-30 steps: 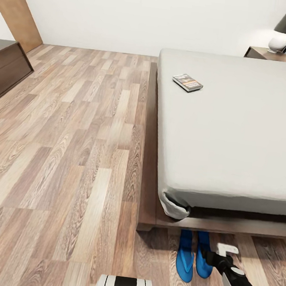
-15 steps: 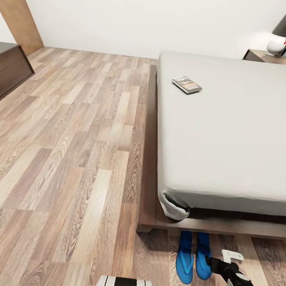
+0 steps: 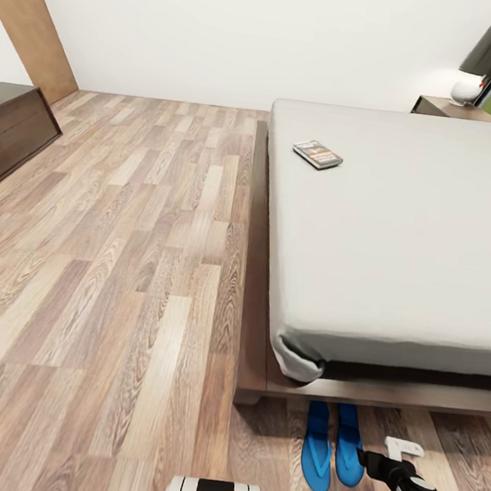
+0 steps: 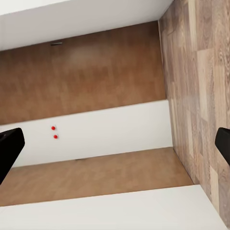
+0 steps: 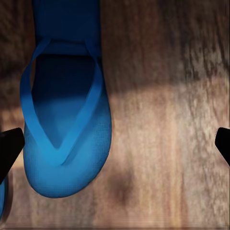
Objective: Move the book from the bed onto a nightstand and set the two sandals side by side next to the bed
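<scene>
Now the right gripper (image 3: 397, 458), jaws spread and empty, is hovering just beside the two sandals (image 3: 334, 447) lying paired at the bed's (image 3: 399, 241) foot, so I'd judge it should lift clear without nudging them, the book (image 3: 317, 154) waiting on the mattress.

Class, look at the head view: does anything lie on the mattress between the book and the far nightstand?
Nothing visible does. The book lies alone on the bed; bare mattress runs toward the nightstand, whose lamp occupies part of the top.
</scene>
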{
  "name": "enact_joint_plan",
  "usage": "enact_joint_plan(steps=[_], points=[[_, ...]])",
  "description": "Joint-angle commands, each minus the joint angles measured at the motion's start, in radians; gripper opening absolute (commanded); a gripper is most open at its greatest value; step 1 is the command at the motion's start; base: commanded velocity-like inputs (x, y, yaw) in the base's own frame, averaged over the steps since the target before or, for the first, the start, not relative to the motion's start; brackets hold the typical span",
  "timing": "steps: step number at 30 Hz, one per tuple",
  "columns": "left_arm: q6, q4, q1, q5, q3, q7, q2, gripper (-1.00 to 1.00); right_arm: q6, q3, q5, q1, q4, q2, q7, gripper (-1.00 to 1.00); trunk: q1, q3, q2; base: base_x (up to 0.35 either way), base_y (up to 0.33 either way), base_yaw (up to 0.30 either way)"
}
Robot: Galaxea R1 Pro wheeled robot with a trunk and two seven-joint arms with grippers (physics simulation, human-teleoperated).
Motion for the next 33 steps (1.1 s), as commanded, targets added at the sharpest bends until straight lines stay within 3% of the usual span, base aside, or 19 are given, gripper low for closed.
enact_joint_plan(steps=[1,9,16,21,30,33], points=[[0.007,-0.001,0.000,0.003,-0.007,0.003,0.000,1.00,-0.002,-0.009,0.010,0.000,0.005,-0.001,0.006,1.00,-0.001,0.003,0.000,0.000,0.000,0.000],[0.007,-0.001,0.000,0.004,-0.007,0.004,0.000,1.00,-0.003,-0.009,0.010,0.003,0.017,-0.003,0.006,1.00,-0.001,0.011,0.001,0.000,0.000,0.000],[0.008,-0.001,0.000,0.002,-0.008,0.003,0.000,1.00,-0.003,-0.008,0.012,0.004,0.022,-0.004,0.007,1.00,-0.005,0.038,0.002,0.000,0.000,0.000],[0.016,-0.001,0.000,0.002,-0.013,0.003,0.000,1.00,-0.003,-0.004,0.029,0.005,0.023,-0.003,0.007,1.00,-0.005,0.038,0.002,0.000,0.000,0.000],[0.022,-0.001,0.000,0.002,-0.030,0.002,0.000,1.00,-0.005,-0.001,0.067,0.008,0.038,-0.002,0.006,1.00,-0.009,0.073,0.004,0.000,0.000,0.000],[0.023,-0.001,0.000,0.002,-0.033,0.002,0.000,1.00,-0.006,0.000,0.075,0.009,0.045,-0.002,0.005,1.00,-0.009,0.073,0.004,0.000,0.000,0.000]])
